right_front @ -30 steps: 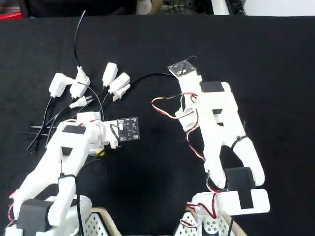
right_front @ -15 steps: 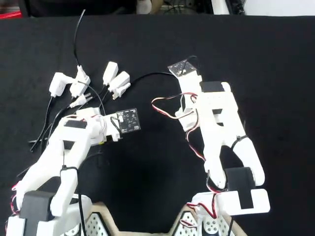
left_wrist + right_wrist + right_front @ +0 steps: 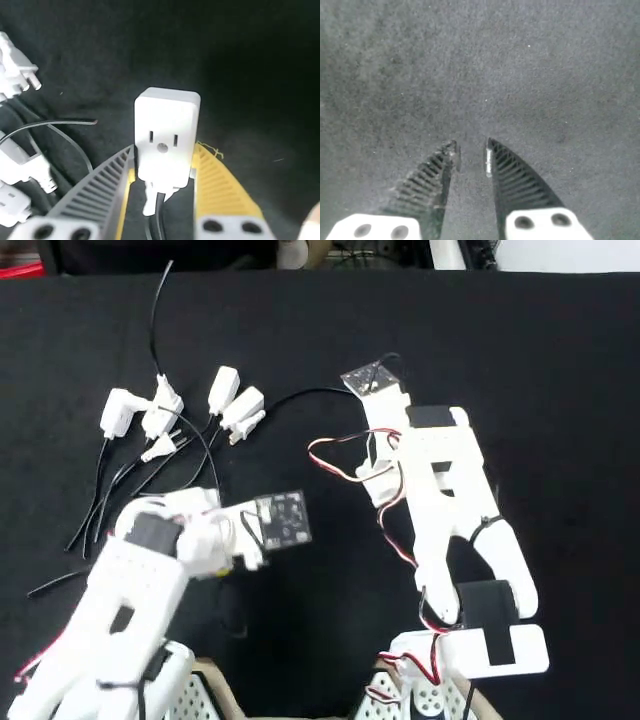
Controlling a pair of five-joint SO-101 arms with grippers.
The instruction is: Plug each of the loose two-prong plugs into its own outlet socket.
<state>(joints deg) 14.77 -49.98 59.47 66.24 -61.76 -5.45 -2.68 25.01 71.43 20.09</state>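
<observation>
The left gripper (image 3: 164, 150) is clamped on the white outlet socket (image 3: 166, 120). Its grey finger (image 3: 100, 192) presses one side of the block and its yellow finger (image 3: 220, 192) the other. The socket's face, with two slots and a round hole, points toward the wrist camera. A black cable leaves the block's near end and runs back between the fingers. No plug sits in the socket.

The right gripper (image 3: 470, 150) has its jaws a narrow gap apart with nothing between them. Its tips are low over bare black cloth (image 3: 560, 390).

In the high view the left arm (image 3: 130, 590) lies at the near left, with its head just near of the loose plugs (image 3: 242, 407). These white plugs lie in a loose cluster at the far left of the cloth, some touching each other. Thin black cables (image 3: 190, 430) trail from them toward the near left and the far edge. The right arm (image 3: 440, 490) stretches from the near edge toward the middle. Its tip (image 3: 372, 378) lies to the right of the plugs, close to one cable's end.

The cloth to the right of the right arm is open, as is the strip between the arms. Beyond the far edge there are dim room objects.
</observation>
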